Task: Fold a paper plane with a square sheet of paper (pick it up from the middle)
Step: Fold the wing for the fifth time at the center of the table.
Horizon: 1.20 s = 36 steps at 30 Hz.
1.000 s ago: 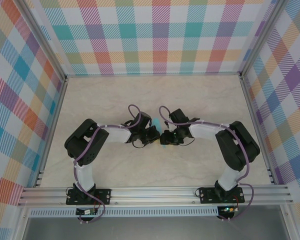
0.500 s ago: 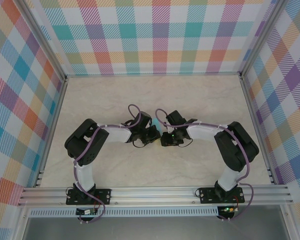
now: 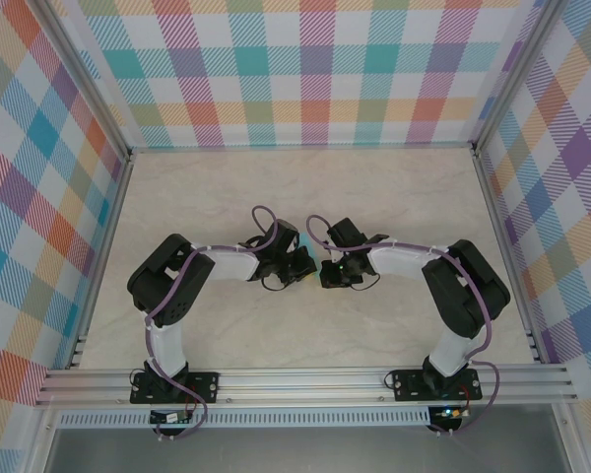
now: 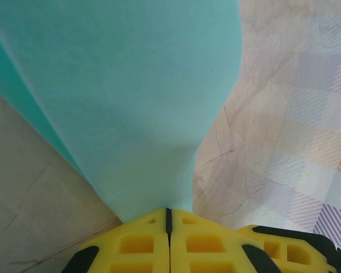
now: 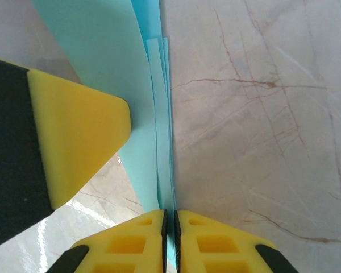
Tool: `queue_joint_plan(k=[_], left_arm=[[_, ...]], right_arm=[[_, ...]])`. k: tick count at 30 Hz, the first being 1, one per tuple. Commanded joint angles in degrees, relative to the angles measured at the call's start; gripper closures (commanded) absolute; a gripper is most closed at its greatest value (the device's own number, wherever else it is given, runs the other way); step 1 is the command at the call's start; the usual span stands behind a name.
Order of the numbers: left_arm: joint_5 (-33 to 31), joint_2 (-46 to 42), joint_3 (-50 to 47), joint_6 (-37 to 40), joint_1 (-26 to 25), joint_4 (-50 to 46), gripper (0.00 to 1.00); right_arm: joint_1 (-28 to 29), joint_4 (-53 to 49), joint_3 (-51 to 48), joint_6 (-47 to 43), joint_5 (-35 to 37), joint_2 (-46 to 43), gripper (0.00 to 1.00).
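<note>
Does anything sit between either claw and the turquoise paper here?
Nothing visible does. The left claw is shut directly on the turquoise paper, and the right claw pinches the edge of its folded layers, with bare table beside them.

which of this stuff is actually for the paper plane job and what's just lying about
For the job:
- turquoise paper, partly folded
- left fingers, shut on it
- right fingers, shut on its edge

Just surroundings, nothing loose:
- table
- checked walls
- metal rail
</note>
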Motion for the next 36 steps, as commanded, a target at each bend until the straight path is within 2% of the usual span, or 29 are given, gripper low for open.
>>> queue_joint_plan(k=[1,8,11,17,29,36], left_arm=[[-1.33,1.65,0.79,-0.62,0.26,-2.83,0.95],[-1.24,2.18,0.79,-0.78,0.4,-4.79,0.96],[-1.15,2.45,0.96,-0.87,0.4,-6.1,0.96],[-0.97,2.98,1.4,-1.39,0.4,-7.02,0.97],[-0.45,3.15,1.53,-1.22,0.4,-6.93,0.97],[-0.38,3.5,1.64,-1.05,0.4,-7.14,0.97]], right_arm=[[0.5,0.08,-1.15,1.27,-2.7,0.5,0.88],[-3.99,4.87,-4.36,5.34,-8.04,-6.64,0.88],[-5.13,6.56,-5.09,5.45,-12.29,-8.75,0.91],[-5.13,8.62,-4.24,5.72,-18.66,-4.88,1.0],[-6.41,10.33,-2.57,6.29,-18.23,1.33,1.0],[-7.5,12.31,-3.55,6.9,-20.65,3.63,1.0]])
